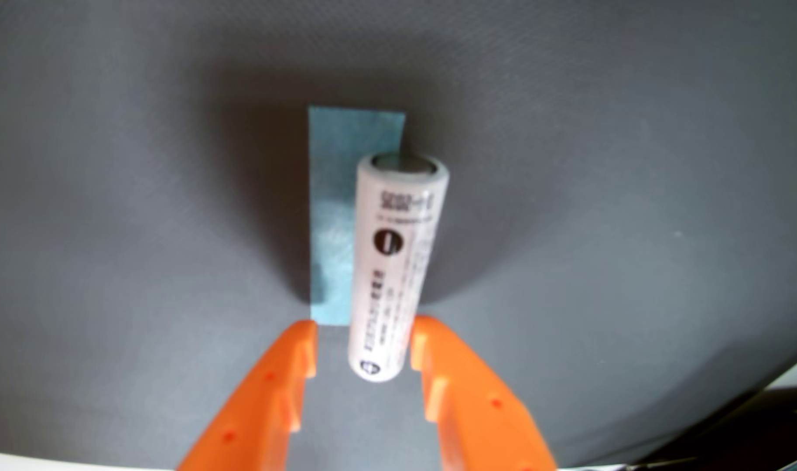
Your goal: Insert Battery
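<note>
Right, wrist view: the hand [364, 337] comes in from the bottom edge of the frame, pointing up toward the centre, two orange fingers [269, 398] spread in a V. Jaws stand apart, wider than the battery, gap visible on the left side of it; the right finger's tip sits at or just beside the battery's lower right edge, contact can't be confirmed. Nothing clamped. One battery [394, 267], white cylinder with dark print, standing upright in the centre of the frame, bottom end between the fingertips, upper metal end towards the top of the frame. One strip of blue tape [333, 217] stuck flat on the surface [115, 204], running top to bottom just left of the battery and partly under it. Surface is grey cloth-like material, a dark shadow ringing the tape and battery. Picture is soft, label text unreadable.
</note>
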Robot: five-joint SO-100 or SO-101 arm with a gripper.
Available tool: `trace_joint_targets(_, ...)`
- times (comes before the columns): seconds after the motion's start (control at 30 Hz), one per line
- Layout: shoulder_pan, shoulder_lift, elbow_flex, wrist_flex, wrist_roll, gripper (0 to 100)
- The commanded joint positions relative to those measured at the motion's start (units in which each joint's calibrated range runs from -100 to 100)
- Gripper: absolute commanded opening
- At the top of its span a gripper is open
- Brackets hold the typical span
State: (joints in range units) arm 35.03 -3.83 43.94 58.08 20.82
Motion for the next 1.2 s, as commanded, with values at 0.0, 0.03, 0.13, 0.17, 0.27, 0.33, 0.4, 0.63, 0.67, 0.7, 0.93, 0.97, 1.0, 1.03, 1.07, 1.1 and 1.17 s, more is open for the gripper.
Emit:
trace_joint_targets(0.0, -0.43, -1.22, 0.77, -1.60, 0.24, 12)
trace_joint_targets(0.03, -0.43, -1.22, 0.77, -1.51, 0.09, 12)
trace_joint_targets(0.13, 0.39, -1.22, 0.86, -1.51, -0.17, 12)
trace_joint_targets(0.17, 0.51, -1.22, 0.86, -1.51, -0.22, 12)
trace_joint_targets(0.27, 0.51, -1.22, 0.95, -1.51, -0.27, 12)
trace_joint_targets(0.33, 0.51, -1.22, 1.31, -1.51, -0.27, 11)
trace_joint_targets(0.4, 0.51, -1.22, 1.49, -1.51, -0.27, 11)
trace_joint_targets(0.63, 0.63, -0.97, 1.58, -1.17, -0.27, 11)
trace_joint_targets(0.67, 0.63, -0.55, 1.58, -1.09, -0.27, 10)
trace_joint_targets(0.7, 0.63, 0.03, 1.13, -1.09, -0.27, 8)
trace_joint_targets(0.93, 0.63, 2.95, -1.39, -0.75, -0.94, 2)
trace_joint_targets(0.97, 0.63, 2.95, -1.39, -0.75, -0.94, 2)
trace_joint_targets(1.0, 0.63, 2.95, -1.39, -0.75, -0.94, 2)
trace_joint_targets(1.03, 0.63, 2.95, -1.39, -0.75, -0.94, 2)
trace_joint_targets(1.07, 0.63, 2.87, -1.39, -0.75, -0.99, 2)
trace_joint_targets(1.1, 0.51, 2.78, -1.39, -0.75, -0.99, 2)
trace_joint_targets(1.17, -0.43, 2.62, -1.48, -0.67, -1.71, 2)
